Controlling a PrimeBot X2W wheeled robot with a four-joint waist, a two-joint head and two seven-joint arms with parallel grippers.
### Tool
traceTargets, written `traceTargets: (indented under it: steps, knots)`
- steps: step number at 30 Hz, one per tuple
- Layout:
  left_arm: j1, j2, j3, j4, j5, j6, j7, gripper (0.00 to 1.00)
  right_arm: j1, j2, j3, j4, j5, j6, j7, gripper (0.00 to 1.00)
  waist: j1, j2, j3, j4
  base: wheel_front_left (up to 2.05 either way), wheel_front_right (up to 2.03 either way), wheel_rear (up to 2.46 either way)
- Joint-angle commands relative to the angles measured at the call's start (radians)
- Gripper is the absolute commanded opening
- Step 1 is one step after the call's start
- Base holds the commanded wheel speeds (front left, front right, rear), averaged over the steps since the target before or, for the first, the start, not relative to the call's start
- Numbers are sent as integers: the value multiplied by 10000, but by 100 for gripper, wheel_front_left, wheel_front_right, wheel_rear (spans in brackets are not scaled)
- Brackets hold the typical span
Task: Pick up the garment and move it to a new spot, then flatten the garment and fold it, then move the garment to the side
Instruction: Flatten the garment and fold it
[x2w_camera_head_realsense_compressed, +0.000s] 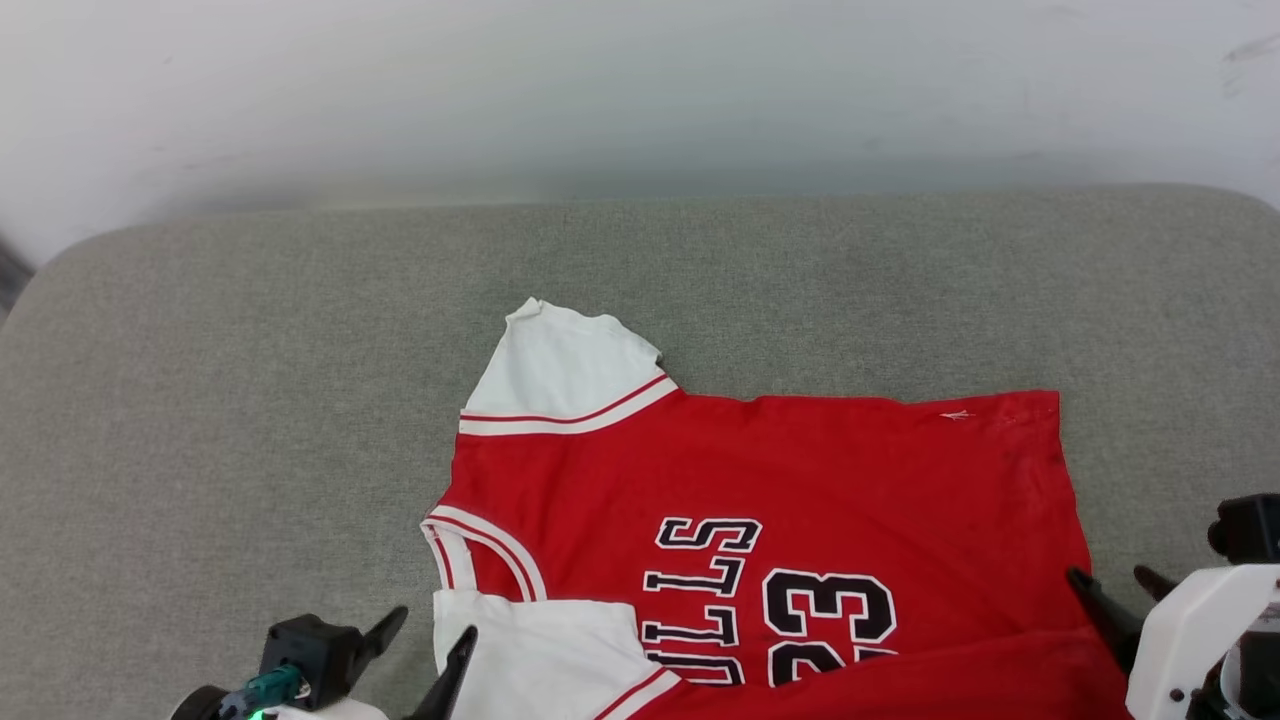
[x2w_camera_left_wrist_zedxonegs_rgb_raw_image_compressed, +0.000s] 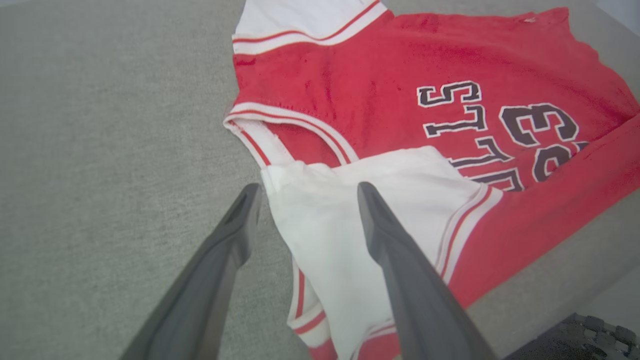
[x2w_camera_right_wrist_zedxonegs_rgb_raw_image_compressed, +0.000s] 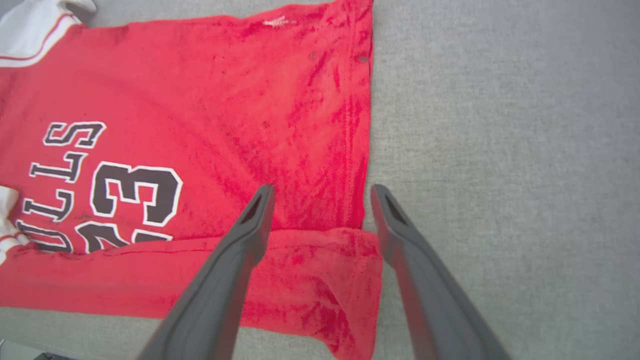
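The garment lies spread on the grey cushion, red with a black "BULLS 23" print, collar to the left and hem to the right. Its near edge is folded up over the print, and the near white sleeve lies folded onto the body. My left gripper is open, its fingers straddling that sleeve's corner well above the cloth. My right gripper is open too, above the folded red hem corner. Neither gripper holds the garment.
The grey cushioned surface stretches wide to the left and behind the shirt, up to a white wall. Its front edge runs close under the shirt's near fold, with a dark floor mat below.
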Motion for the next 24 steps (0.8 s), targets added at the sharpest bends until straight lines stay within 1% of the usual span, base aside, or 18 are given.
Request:
traceTargets:
  steps: [1, 6, 8, 9, 11, 14, 16, 20, 24]
  knots:
    - [-164, -61, 153, 42, 178, -66, -507, 100, -174, 71, -22, -121, 233, -4, -329, 100, 0, 0, -154, -38, 0, 0, 0]
    - [-369, -466, 604, 242, 612, 27, -2408, 100, -353, -230, 291, -419, 740, -4, -1866, 100, 0, 0, -451, -124, 0, 0, 0]
    - [-388, -668, 840, 236, 673, 87, -2940, 100, -427, -381, 489, -535, 851, -4, -2670, 100, 0, 0, -495, -167, 0, 0, 0]
    - [-401, -724, 986, 226, 807, 148, -3113, 100, -425, -426, 554, -559, 893, -4, -3080, 100, 0, 0, -511, -182, 0, 0, 0]
    - [-347, -1025, 1317, 88, 885, 257, -3304, 100, -492, -411, 594, -632, 999, -4, -3910, 100, 0, 0, -522, -193, 0, 0, 0]
    - [-222, -1439, 1929, -266, 1266, 232, -3385, 100, -516, -303, 682, -677, 1052, -4, -4995, 100, 0, 0, -481, -203, 0, 0, 0]
    - [-113, -1779, 2355, -554, 1622, 99, -3392, 100, -509, -276, 782, -709, 950, -4, -5665, 100, 0, 0, -421, -213, 0, 0, 0]
    - [-4, -2425, 3117, -795, 2170, -407, -3377, 100, -659, -184, 972, -755, 600, -4, -6972, 100, 0, 0, -182, -307, 0, 0, 0]
    - [-363, -2778, 3516, -584, 2640, -1019, -3379, 100, -785, 83, 1179, -682, 409, -4, -7908, 100, 0, 0, 171, -504, 0, 0, 0]
